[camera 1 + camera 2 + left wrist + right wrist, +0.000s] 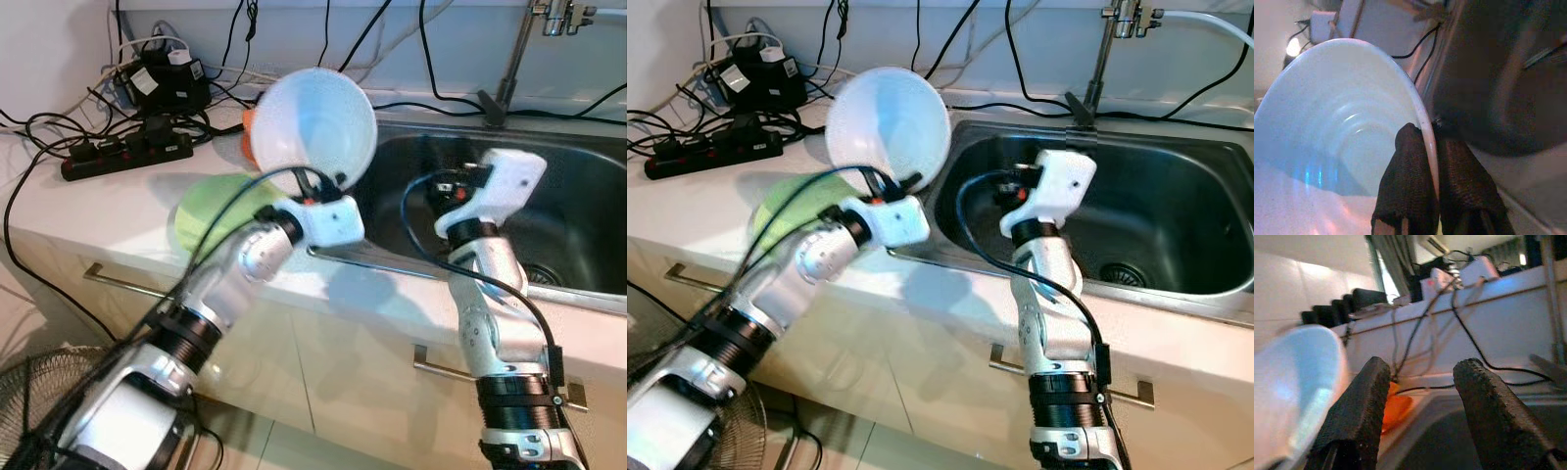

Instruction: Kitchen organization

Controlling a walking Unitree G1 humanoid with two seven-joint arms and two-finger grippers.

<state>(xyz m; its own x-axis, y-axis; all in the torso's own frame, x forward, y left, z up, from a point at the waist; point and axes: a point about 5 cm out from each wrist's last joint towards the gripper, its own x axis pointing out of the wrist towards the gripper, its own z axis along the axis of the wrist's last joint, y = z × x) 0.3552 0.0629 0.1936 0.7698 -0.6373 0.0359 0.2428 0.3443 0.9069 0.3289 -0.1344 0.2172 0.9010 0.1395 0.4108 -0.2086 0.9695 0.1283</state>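
So the left gripper has the pale blue bowl pinched by its rim, tilted just beside the sink; right gripper hangs over the sink, fingers spread.

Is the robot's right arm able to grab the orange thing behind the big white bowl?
Probably not easily. The right gripper is open over the steel sink, empty, but the white plastic bowl, pinched in the left gripper, hangs between it and the orange object on the counter.

Black power strip and cables on countertop.
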